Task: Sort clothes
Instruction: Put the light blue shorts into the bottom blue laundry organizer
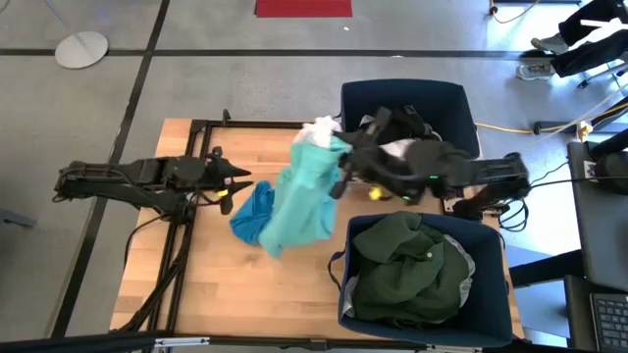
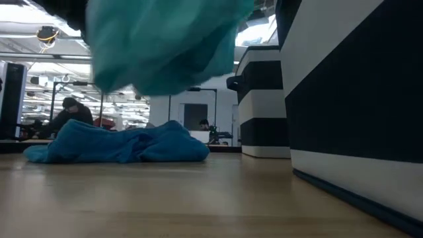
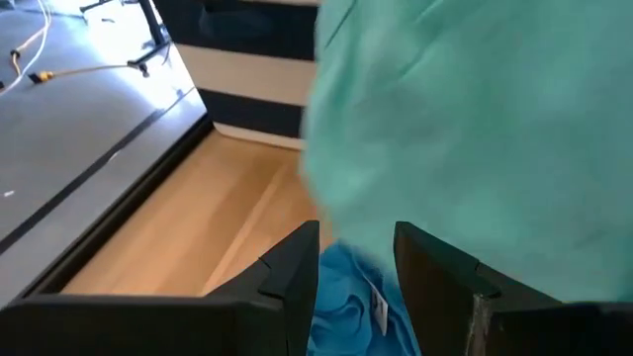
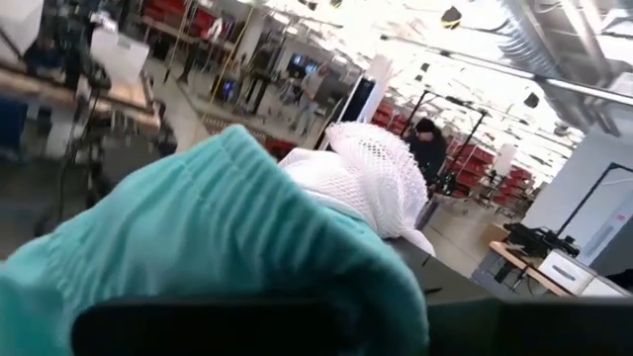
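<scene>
Two navy fabric bins stand at the table's right side: the near bin [image 1: 491,294] holds a crumpled dark green garment [image 1: 407,265], the far bin [image 1: 451,103] dark clothes. No writing is legible. The right gripper [image 1: 341,169] is clamped on a light teal garment [image 1: 304,201] with white mesh fabric [image 4: 371,173], lifted above a blue garment [image 2: 125,144] on the wooden table [image 1: 245,284]. The left gripper [image 3: 356,262], jaws apart, holds nothing.

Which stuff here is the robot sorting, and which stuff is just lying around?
For the job:
teal garment, held up by the right gripper
white mesh garment
blue garment on the table
dark green garment in a bin

Just lying about:
red mat
yellow cable
</scene>
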